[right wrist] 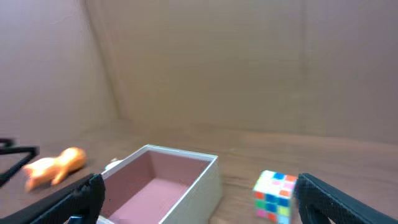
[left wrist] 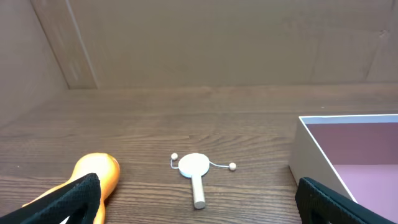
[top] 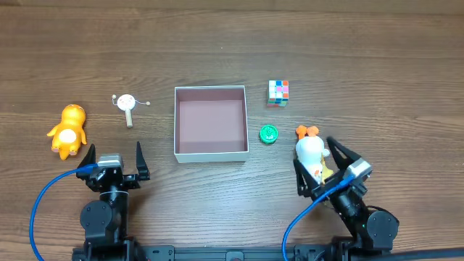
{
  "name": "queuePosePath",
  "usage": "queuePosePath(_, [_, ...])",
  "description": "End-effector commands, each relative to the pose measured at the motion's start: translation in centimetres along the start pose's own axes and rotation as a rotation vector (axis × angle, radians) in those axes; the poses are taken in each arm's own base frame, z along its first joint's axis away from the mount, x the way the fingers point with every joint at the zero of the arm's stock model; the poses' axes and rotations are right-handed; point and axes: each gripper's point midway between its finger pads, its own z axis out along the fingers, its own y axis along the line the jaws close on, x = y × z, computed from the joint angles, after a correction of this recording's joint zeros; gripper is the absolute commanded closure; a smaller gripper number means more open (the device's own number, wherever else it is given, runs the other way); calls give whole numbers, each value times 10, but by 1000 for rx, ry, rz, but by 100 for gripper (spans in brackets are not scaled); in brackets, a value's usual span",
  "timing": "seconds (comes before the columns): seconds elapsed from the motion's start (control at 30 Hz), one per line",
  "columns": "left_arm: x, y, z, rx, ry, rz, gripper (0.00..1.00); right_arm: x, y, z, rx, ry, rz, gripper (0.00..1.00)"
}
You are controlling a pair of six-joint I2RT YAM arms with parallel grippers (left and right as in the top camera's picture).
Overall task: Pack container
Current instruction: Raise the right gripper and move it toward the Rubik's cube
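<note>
The container is a square shallow box with white walls and a pinkish-mauve inside, standing empty at the table's middle. It also shows in the left wrist view and the right wrist view. My left gripper is open and empty, near the front left. My right gripper is open, with a white and orange toy bird lying between its fingers in the overhead view. The bird does not show in the right wrist view.
An orange toy animal lies at the far left. A white paddle drum lies left of the box. A colourful cube and a green round piece lie right of it.
</note>
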Motion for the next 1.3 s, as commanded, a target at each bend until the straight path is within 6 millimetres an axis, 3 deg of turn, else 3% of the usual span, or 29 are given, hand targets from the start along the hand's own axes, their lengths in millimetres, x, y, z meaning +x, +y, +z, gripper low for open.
queuePosePath(0.0, [0,-2,0,13,-5,-7,0,-47,24,-6,-59,-48,-24,0])
queuePosePath(0.13, [0,-2,0,13,-5,-7,0,-76,3,-13,155,64,41,0])
queuePosePath(0.3, [0,-2,0,13,-5,-7,0,-100,-7,-2,234,231,139,0])
queuePosePath(0.43, [0,-2,0,13,-5,-7,0,-96,-7,2,255,390,231,0])
queuePosePath(0.57, [0,-2,0,13,-6,-7,0,-86,-13,3,276,437,262,0])
queuePosePath(0.63, [0,-2,0,13,-5,-7,0,-64,-38,-6,444,521,330,0])
queuePosePath(0.73, [0,-2,0,13,-5,-7,0,-13,-77,-17,645,743,369,0])
queuePosePath(0.87, [0,-2,0,13,-5,-7,0,65,-104,-7,703,1043,475,0])
queuePosePath(1.0, [0,-2,0,13,-5,-7,0,118,-121,0,720,1193,533,0])
queuePosePath(1.07, [0,-2,0,13,-5,-7,0,129,-127,0,739,1218,530,0])
queuePosePath(1.17, [0,-2,0,13,-5,-7,0,130,-137,-3,783,1219,495,0])
queuePosePath(1.27, [0,-2,0,13,-5,-7,0,133,-120,3,699,1228,566,0])
